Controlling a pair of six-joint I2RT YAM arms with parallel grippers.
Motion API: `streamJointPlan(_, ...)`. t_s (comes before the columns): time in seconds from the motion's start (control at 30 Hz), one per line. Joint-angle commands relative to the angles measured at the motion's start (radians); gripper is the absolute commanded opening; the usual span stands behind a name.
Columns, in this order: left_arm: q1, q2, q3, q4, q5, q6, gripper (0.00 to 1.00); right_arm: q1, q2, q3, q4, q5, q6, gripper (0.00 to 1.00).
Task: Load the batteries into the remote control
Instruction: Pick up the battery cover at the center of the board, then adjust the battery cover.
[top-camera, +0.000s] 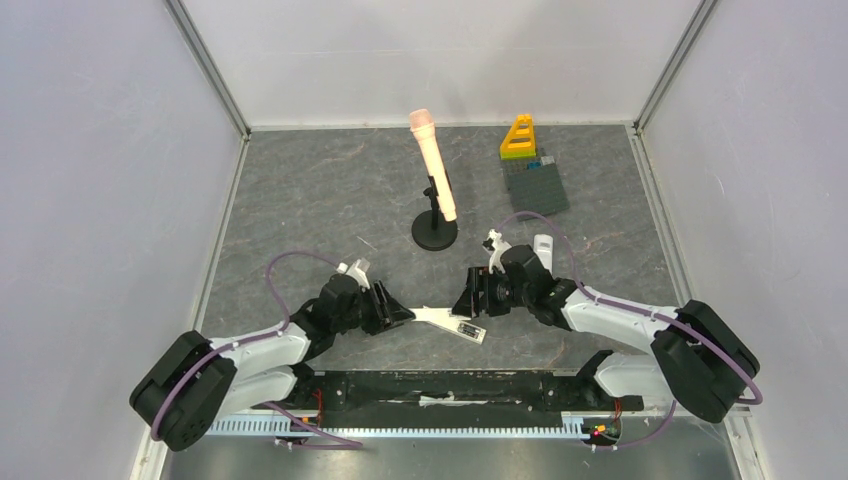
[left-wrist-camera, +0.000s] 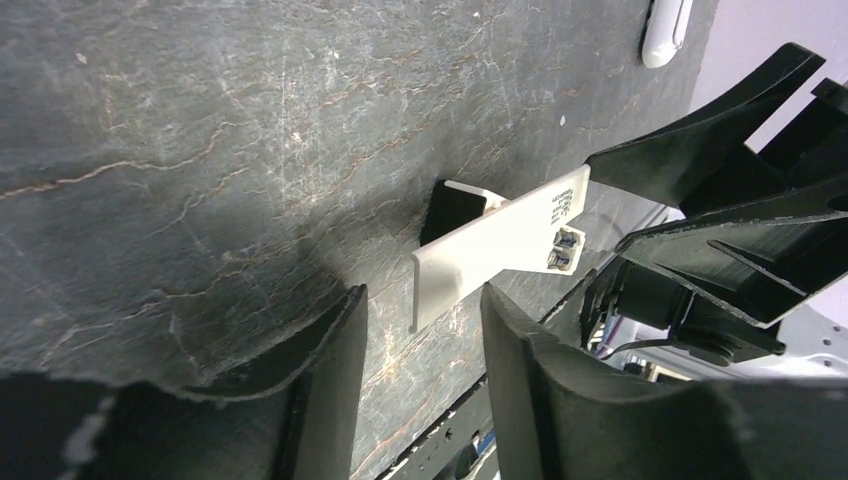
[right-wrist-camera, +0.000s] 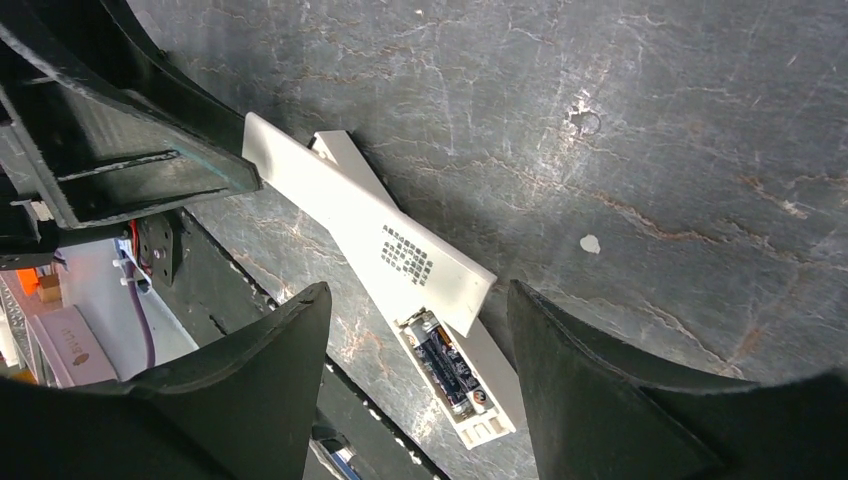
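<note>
The white remote control (top-camera: 455, 325) lies on the dark mat between my two grippers. Its battery compartment stands uncovered at one end, with dark batteries (right-wrist-camera: 447, 362) seated inside; they also show in the left wrist view as batteries (left-wrist-camera: 563, 248). A flat white cover (right-wrist-camera: 370, 230) with a printed label lies slanted across the remote body. My left gripper (left-wrist-camera: 420, 325) is open, and the cover's near end sits between its fingertips, not pinched. My right gripper (right-wrist-camera: 415, 300) hangs open above the compartment end, holding nothing. No orange batteries are in view.
A pink microphone (top-camera: 433, 165) on a round black stand (top-camera: 435, 232) is behind the remote. A grey studded baseplate (top-camera: 538, 182) with a yellow-orange block (top-camera: 518, 137) sits at the back right. A small white oblong piece (top-camera: 543, 248) lies beside the right wrist.
</note>
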Motion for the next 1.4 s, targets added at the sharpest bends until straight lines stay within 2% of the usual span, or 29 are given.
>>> streamJointPlan(0.0,-0.004,0.031,-0.021,0.154,-0.010,-0.066,0.47,-0.006,-0.022,-0.007,0.050,0.014,0.013,0.67)
streamJointPlan(0.2,-0.004,0.061,-0.023,0.193,-0.015,-0.068,0.26,-0.011,-0.031,-0.017,0.052,0.016,0.016,0.68)
streamJointPlan(0.37,-0.002,0.047,-0.021,0.179,-0.016,-0.052,0.02,-0.016,-0.045,-0.017,0.048,0.014,0.017,0.67)
streamJointPlan(0.7,-0.001,-0.112,0.110,0.019,0.079,0.124,0.02,-0.036,-0.147,0.099,-0.098,0.014,-0.081,0.71)
streamJointPlan(0.8,-0.001,-0.107,0.171,0.011,0.112,0.167,0.02,-0.041,-0.172,0.156,-0.159,0.026,-0.157,0.73)
streamJointPlan(0.9,-0.002,-0.070,0.252,-0.007,0.217,0.236,0.02,-0.043,-0.185,0.212,-0.223,0.013,-0.246,0.74)
streamJointPlan(1.0,-0.004,-0.025,0.386,-0.165,0.391,0.400,0.02,-0.043,-0.209,0.261,-0.266,-0.078,-0.357,0.77)
streamJointPlan(1.07,-0.003,0.002,0.458,-0.272,0.456,0.487,0.02,-0.042,-0.225,0.284,-0.285,-0.186,-0.442,0.77)
streamJointPlan(1.13,-0.004,0.015,0.502,-0.283,0.523,0.513,0.02,-0.043,-0.230,0.315,-0.328,-0.276,-0.516,0.77)
streamJointPlan(1.23,-0.010,0.008,0.578,-0.355,0.595,0.600,0.02,-0.042,-0.238,0.344,-0.384,-0.358,-0.618,0.77)
streamJointPlan(1.37,-0.013,0.010,0.701,-0.587,0.622,0.796,0.02,-0.043,-0.242,0.351,-0.409,-0.458,-0.662,0.75)
